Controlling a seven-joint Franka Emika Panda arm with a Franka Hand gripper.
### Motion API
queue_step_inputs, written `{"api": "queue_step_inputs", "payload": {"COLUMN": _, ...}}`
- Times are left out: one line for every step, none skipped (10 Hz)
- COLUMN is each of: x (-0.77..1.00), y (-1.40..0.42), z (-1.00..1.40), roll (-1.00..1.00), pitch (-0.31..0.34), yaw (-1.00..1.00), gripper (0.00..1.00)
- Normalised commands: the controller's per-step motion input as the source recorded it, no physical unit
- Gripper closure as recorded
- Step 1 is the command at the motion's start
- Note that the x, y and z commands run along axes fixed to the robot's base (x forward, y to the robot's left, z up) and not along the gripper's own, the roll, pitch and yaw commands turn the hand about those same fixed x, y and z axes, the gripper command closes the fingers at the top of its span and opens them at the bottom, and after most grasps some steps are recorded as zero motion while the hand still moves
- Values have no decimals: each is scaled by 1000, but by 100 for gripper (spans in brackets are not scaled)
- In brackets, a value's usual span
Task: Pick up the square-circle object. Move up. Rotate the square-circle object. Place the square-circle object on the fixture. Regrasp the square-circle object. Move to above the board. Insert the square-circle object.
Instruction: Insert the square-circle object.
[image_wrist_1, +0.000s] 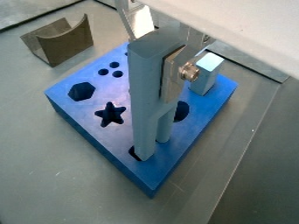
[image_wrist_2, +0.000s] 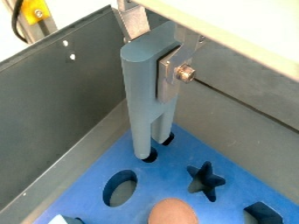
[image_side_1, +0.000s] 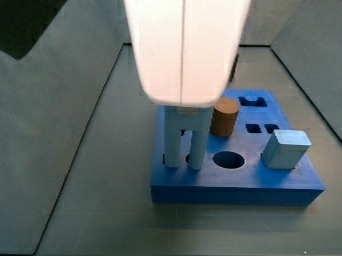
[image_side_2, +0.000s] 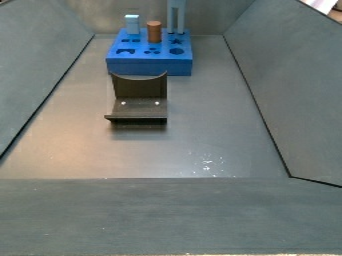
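In a wrist view, the gripper is clamped on the upper part of the square-circle object, which hangs upright below it. The peg's lower end is just beside its cut-outs near the edge of the board directly under the gripper, so the insertion has not begun yet; the whole peg is above the slab. The fixture stands empty, well apart from the gripper, so the regrasp stage appears done. A pale cube rests on the board just beside the gripper.

In a wrist view from the opposite side, the gripper grips the square-circle object between a silver finger and its partner. The peg is slim, pale blue-grey, flat-sided on one part and rounded along another, and its tip is beside a round hole of the board. An orange cylinder shows near the frame edge.

In a side view, the arm's white housing hides the gripper; below it the square-circle object reaches down to the board, with the orange cylinder and the cube beside it.

In a side view from far off, the fixture lies on the bin floor short of the board; the gripper is out of view, and only part of the held peg shows at the board's far corner. What remains is to line the peg up with its holes, press it home and let go.
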Motion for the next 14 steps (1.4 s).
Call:
{"api": "queue_step_inputs", "payload": {"x": -217, "y": 57, "z": -457, "roll": -84, "pitch": 89, "yaw": -66, "gripper": 100}}
{"api": "queue_step_inputs", "payload": {"x": -140, "y": 111, "z": -451, "roll": -51, "pitch": 60, "yaw": 0, "gripper": 100}}
{"api": "queue_step_inputs", "payload": {"x": 0, "y": 163, "z": -414, "roll": -54, "pitch": 0, "yaw": 37, "gripper": 100}}
{"api": "queue_step_inputs", "payload": {"x": 43, "y": 123, "z": -383, "roll": -27, "pitch": 0, "yaw": 80, "gripper": 100}}
{"api": "queue_step_inputs", "payload": {"x": 126, "y": 80, "z": -454, "roll": -77, "pitch": 0, "yaw": 26, "gripper": 100}}
{"api": "queue_step_inputs", "payload": {"x": 80, "y": 57, "z": -494, "roll": -99, "pitch": 0, "yaw": 6, "gripper": 100}}
{"api": "queue_step_inputs", "payload": {"x": 0, "y": 9, "z": -531, "roll": -121, "pitch": 0, "yaw": 0, "gripper": 100}}
{"api": "queue_step_inputs", "payload": {"x": 3, "y": 0, "z": -631, "roll": -134, "pitch": 0, "yaw": 0, "gripper": 100}}
{"api": "queue_step_inputs", "payload": {"x": 0, "y": 0, "z": -757, "roll": -71, "pitch": 0, "yaw": 0, "gripper": 100}}
{"api": "queue_step_inputs", "payload": {"x": 0, "y": -54, "z": -811, "roll": -79, "pitch": 17, "yaw": 0, "gripper": 100}}
{"api": "queue_step_inputs", "payload": {"x": 0, "y": -37, "z": -749, "roll": -26, "pitch": 0, "yaw": 143, "gripper": 100}}
{"api": "queue_step_inputs", "payload": {"x": 0, "y": 0, "z": -666, "roll": -23, "pitch": 0, "yaw": 171, "gripper": 100}}
{"api": "queue_step_inputs", "payload": {"x": 11, "y": 0, "z": -720, "roll": -33, "pitch": 0, "yaw": 154, "gripper": 100}}
{"api": "queue_step_inputs", "payload": {"x": 0, "y": -9, "z": -769, "roll": 0, "pitch": 0, "yaw": 206, "gripper": 100}}
